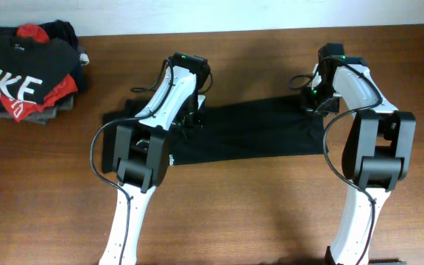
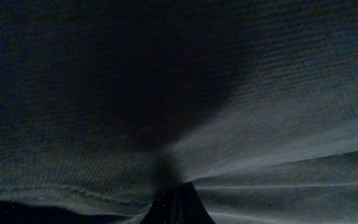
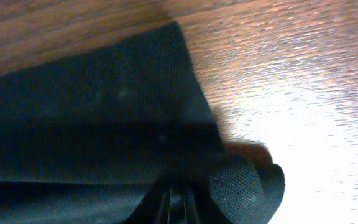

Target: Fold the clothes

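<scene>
— T-shirt (image 1: 249, 132), the black one, where is it?
— Stretched flat across the counter (image 1: 271, 213), nearer the far edge. Left fingers (image 2: 176, 208) clenched on its fabric; right fingers (image 3: 166, 208) pinching a corner.

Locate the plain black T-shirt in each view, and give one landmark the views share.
Overhead: T-shirt spread wide at the frame's centre.
Left wrist: fills the whole frame.
Right wrist: left and bottom, one corner pointing up.
Landmark: wooden table, also top right in right wrist; left wrist shows only fabric.
</scene>
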{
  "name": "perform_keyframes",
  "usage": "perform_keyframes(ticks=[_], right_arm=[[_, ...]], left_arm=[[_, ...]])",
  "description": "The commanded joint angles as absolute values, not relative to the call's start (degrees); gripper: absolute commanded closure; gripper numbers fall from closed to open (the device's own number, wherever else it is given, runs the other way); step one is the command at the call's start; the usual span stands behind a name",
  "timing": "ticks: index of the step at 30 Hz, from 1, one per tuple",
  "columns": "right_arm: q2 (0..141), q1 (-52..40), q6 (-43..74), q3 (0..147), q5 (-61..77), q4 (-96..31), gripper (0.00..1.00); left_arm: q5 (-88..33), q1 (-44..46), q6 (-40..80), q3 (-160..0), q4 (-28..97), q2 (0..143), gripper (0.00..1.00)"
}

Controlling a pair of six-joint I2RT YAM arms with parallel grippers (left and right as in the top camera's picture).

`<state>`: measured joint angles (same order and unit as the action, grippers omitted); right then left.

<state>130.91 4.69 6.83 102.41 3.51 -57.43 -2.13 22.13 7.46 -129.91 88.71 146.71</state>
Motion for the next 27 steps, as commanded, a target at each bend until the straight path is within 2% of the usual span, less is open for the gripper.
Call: perform_keyframes(ticks=[1, 11, 13, 15, 17, 23, 27], right_arm=[[132.7, 7.2, 6.0, 102.8, -2.3, -57.1, 0.84], [132.7, 7.5, 6.5, 116.0, -2.0, -67.9, 0.83], [132.7, 7.5, 6.5, 119.5, -0.2, -72.2, 0.86], [132.7, 7.5, 6.4, 123.2, 4.2, -78.1, 0.94], [132.7, 7.4, 6.2, 125.0, 10.2, -82.5, 0.96], [132.7, 4.5, 3.2, 122.4, 16.0, -88.8, 0.96], [132.7, 1.7, 3.7, 117.4, 15.9, -86.1, 0.96]], left_arm=[[3.5, 18.9, 6.8, -129.4, 88.7, 147.3, 0.99], [4.1, 16.7, 6.8, -131.3, 91.5, 147.3, 0.99], [4.1, 16.9, 6.8, -133.6, 92.8, 147.2, 0.99], [4.1, 17.4, 6.8, -137.7, 94.8, 147.2, 1.00], [4.1, 17.9, 6.8, -140.9, 96.3, 147.2, 0.99], [2.4, 18.9, 6.8, -143.6, 96.7, 147.2, 0.99], [2.3, 18.9, 6.8, -143.6, 96.6, 147.2, 0.99]])
